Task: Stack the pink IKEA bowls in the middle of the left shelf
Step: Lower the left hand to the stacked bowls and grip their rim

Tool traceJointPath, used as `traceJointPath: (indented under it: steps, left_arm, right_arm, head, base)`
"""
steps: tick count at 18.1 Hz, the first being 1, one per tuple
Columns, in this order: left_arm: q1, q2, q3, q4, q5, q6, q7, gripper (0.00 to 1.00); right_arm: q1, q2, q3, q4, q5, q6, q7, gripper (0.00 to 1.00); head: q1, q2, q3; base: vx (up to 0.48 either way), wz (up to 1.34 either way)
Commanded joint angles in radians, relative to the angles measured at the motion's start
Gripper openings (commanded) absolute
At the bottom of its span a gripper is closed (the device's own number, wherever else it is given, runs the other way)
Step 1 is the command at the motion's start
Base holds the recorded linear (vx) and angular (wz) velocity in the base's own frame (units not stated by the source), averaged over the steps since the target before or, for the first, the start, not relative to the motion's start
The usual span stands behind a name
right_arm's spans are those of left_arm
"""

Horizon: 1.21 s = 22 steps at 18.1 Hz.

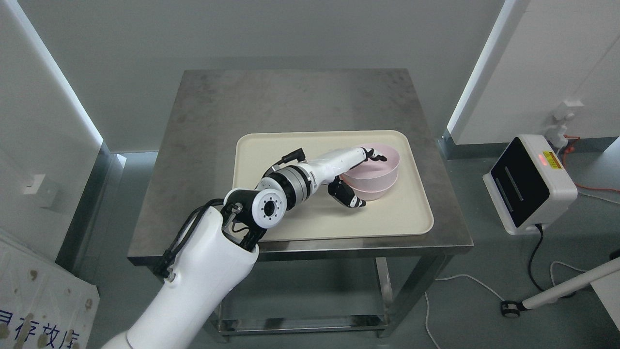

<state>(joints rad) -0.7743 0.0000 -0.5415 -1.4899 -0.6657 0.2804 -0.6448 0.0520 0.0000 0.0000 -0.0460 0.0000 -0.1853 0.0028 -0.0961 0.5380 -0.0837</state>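
Two pink bowls point(375, 175) sit nested one in the other on the right part of a cream tray point(271, 145). The tray lies on a steel table point(218, 102). My left arm comes in from the lower left and reaches across the tray to the bowls. My left hand point(370, 181) is at the stack's near-left side: its dark fingertips point(377, 156) hook over the upper bowl's rim and the thumb point(349, 195) lies against the outer wall lower down. The bowls rest on the tray. The forearm hides the stack's left wall. My right arm is out of view.
The table has an open frame of lower rails point(300, 320) under it. A white and black device point(530, 184) with a red light stands on the floor at the right, with cables point(533, 261) beside it. White panels stand at both sides.
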Motion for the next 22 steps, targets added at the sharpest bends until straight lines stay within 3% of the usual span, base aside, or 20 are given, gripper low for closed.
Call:
traceJointPath:
  steps: [1,7,13,22]
  left_arm:
    - [-0.045,0.017,-0.037,0.031,-0.158,-0.019,-0.007,0.75]
    - [-0.033,0.017,-0.116,0.072,-0.184,-0.043,-0.01,0.75]
    - [0.001,0.017,-0.117,0.083,-0.183,-0.043,-0.035,0.74]
    - [0.006,0.017,-0.032,0.073,-0.175,-0.121,-0.023,0.49]
  right_arm:
    - [0.0,-0.017,-0.009,0.0,0.008,0.0,0.0,1.0]
    - [0.0,-0.017,-0.009,0.0,0.008,0.0,0.0,1.0]
    - [0.0,-0.017,-0.009,0.0,0.008,0.0,0.0,1.0]
    - [0.0,-0.017,-0.009,0.0,0.008,0.0,0.0,1.0]
  head:
    - [0.0,0.0,0.0]
    - [0.0,0.0,0.0]
    - [0.0,0.0,0.0]
    - [0.0,0.0,0.0]
  base:
    - [0.0,0.0]
    - [0.0,0.0]
    - [0.0,0.0]
    - [0.0,0.0]
